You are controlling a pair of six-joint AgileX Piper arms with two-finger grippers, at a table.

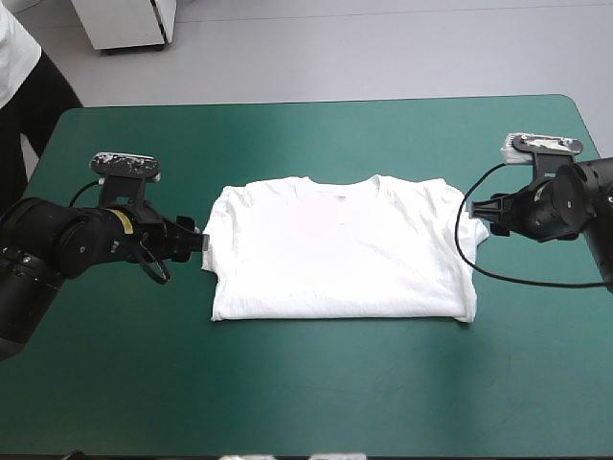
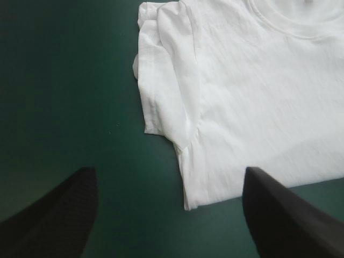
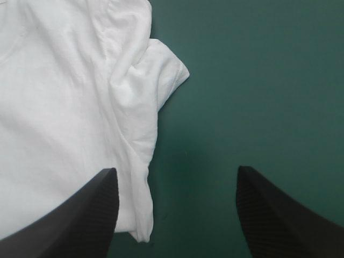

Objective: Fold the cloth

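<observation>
The white T-shirt (image 1: 340, 251) lies flat at the table's middle, folded up from the hem, collar toward the far edge and both sleeves tucked against its sides. My left gripper (image 1: 201, 246) hovers open at the shirt's left edge; in the left wrist view the gripper (image 2: 171, 207) has the shirt's (image 2: 252, 97) near left corner and folded sleeve ahead, between its fingers. My right gripper (image 1: 476, 213) is open at the right edge; in the right wrist view the gripper (image 3: 176, 207) straddles the shirt's (image 3: 70, 107) right side and sleeve. Neither holds anything.
Bare teal-green cover (image 1: 316, 383) runs wide in front of the shirt and beyond its collar. A person's clothing (image 1: 14, 43) shows past the table's far left corner, not over the top.
</observation>
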